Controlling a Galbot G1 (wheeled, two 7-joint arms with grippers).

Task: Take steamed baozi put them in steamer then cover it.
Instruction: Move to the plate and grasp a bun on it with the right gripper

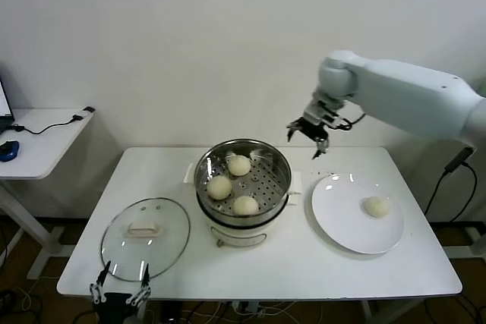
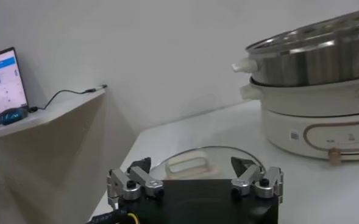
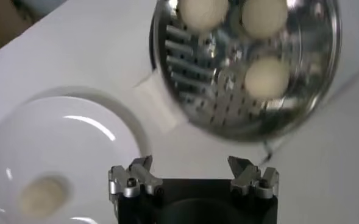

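On the white table point(image 1: 304, 263) the steamer point(image 1: 243, 153) stood at the middle, shiny pot on its cream base, lid off. Three steamed baozi point(image 1: 220, 187) lay on the perforated tray inside, set apart from one another. A fourth bun point(image 1: 376, 206) sat alone on the flat white plate point(image 1: 334, 221), just to the robot's right of the steamer. The cover point(image 1: 163, 244) lay flat on the table on the steamer's other side, near the front edge, handle up.

The right gripper point(image 1: 307, 136) hung in the air above the table behind the gap between steamer and plate, touching nothing; its fingers point(image 3: 136, 176) stood spread wide and empty. The left gripper point(image 1: 120, 294) waited low at the table's front edge, just before the cover, fingers point(image 2: 133, 182) likewise spread and holding nothing.

A side desk point(image 1: 45, 142) with a cable stood off to the left against the wall.
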